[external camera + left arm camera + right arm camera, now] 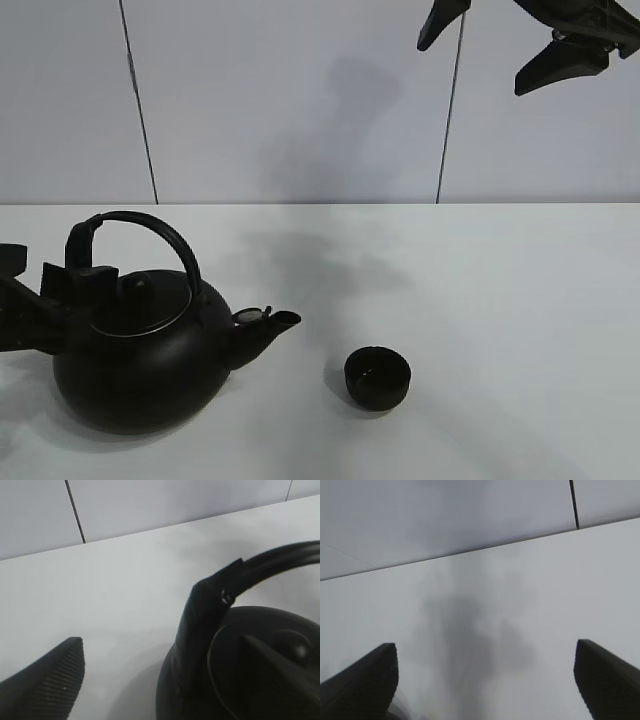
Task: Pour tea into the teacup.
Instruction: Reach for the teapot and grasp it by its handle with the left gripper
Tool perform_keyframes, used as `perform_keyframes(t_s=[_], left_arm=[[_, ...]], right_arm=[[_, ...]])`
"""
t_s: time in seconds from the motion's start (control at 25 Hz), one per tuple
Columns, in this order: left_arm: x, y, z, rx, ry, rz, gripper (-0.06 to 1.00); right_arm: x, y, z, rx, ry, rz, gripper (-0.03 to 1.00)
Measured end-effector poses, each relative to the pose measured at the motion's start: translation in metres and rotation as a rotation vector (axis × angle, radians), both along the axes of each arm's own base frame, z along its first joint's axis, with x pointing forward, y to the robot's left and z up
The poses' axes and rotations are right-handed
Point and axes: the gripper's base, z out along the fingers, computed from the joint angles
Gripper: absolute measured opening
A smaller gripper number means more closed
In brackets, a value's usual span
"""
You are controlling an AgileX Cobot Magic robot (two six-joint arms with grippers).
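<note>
A small round matte-black teacup (377, 377) stands on the white table, just right of the spout of a big black kettle (140, 370). The kettle sits at the front left with its arched handle (160, 232) upright. My left gripper (55, 268) is open at the handle's left end. In the left wrist view the handle's base (205, 625) lies between the spread fingers of the left gripper (160, 645), with a clear gap to the ribbed finger (50, 685). My right gripper (500, 45) hangs open, high at the back right, holding nothing; its wrist view shows the right gripper (485, 685) over bare table.
The white table (500, 290) runs back to a pale panelled wall (300, 100) with dark vertical seams. A shadow falls across the table's middle behind the teacup.
</note>
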Motion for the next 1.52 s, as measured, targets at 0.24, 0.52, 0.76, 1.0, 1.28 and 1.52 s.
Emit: perform_keyframes(t_s=[0.24, 0.52, 0.76, 1.0, 1.28, 1.52], left_arm=[[0.006, -0.003, 0.001, -0.007, -0.003, 0.003, 0.59], [0.011, -0.006, 0.004, -0.017, -0.020, 0.006, 0.59], [0.015, -0.008, 0.007, -0.026, -0.036, 0.007, 0.59], [0.023, -0.007, 0.010, -0.034, -0.058, 0.008, 0.59], [0.023, -0.007, 0.010, -0.032, -0.058, -0.009, 0.59], [0.023, -0.007, 0.010, -0.032, -0.058, -0.012, 0.59]], right_arm=[[0.000, 0.000, 0.000, 0.000, -0.001, 0.000, 0.66], [0.000, 0.000, 0.000, 0.000, -0.001, 0.000, 0.66], [0.000, 0.000, 0.000, 0.000, -0.001, 0.000, 0.66], [0.000, 0.000, 0.000, 0.000, -0.002, 0.000, 0.66], [0.000, 0.000, 0.000, 0.000, -0.002, 0.000, 0.66], [0.000, 0.000, 0.000, 0.000, -0.002, 0.000, 0.66]])
